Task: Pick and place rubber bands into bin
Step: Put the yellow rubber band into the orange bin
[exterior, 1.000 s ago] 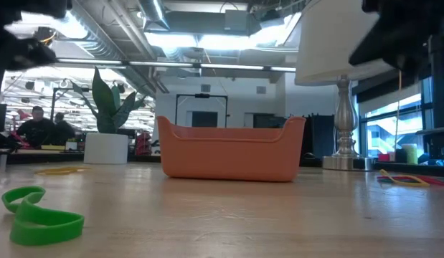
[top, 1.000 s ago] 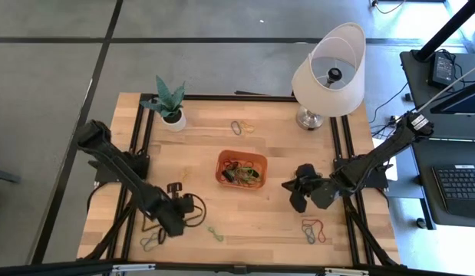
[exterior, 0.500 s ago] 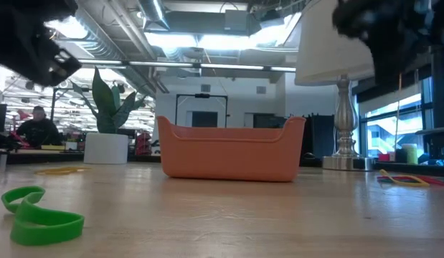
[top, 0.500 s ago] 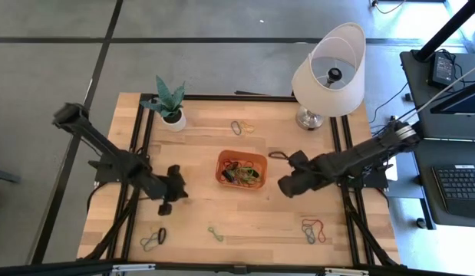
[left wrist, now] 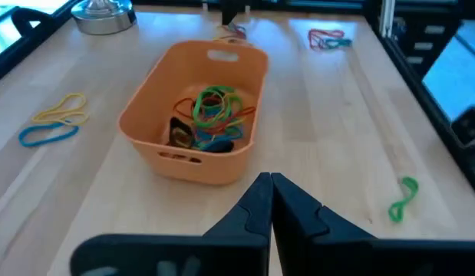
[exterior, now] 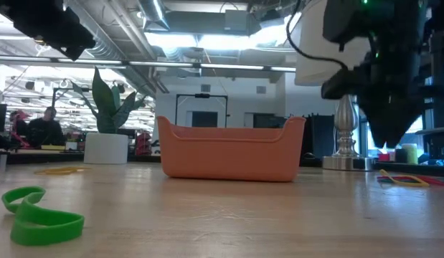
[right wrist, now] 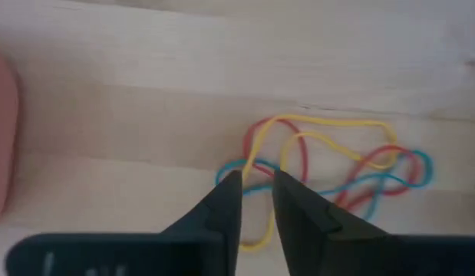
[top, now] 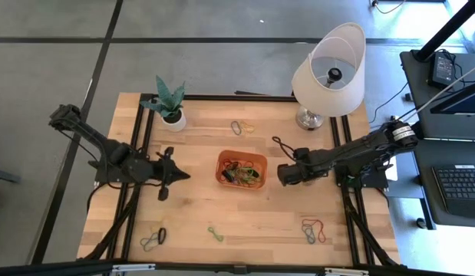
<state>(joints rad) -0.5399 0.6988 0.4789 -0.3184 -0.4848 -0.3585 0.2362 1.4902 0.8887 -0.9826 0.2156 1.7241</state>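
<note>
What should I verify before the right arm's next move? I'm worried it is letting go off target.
1. Right gripper above the bin: not ok. It is beside the bin's end, over a tangle of bands on the table.
2. Right fingers apart: ok.
3. Tangle of yellow, red and blue rubber bands gripped: not ok. It lies on the table below the fingers.
4. Left gripper shut, empty, clear of the bin: ok.
5. Bin upright, bands inside: ok.
6. Table cleared: not ok. A green band lies loose.
</note>
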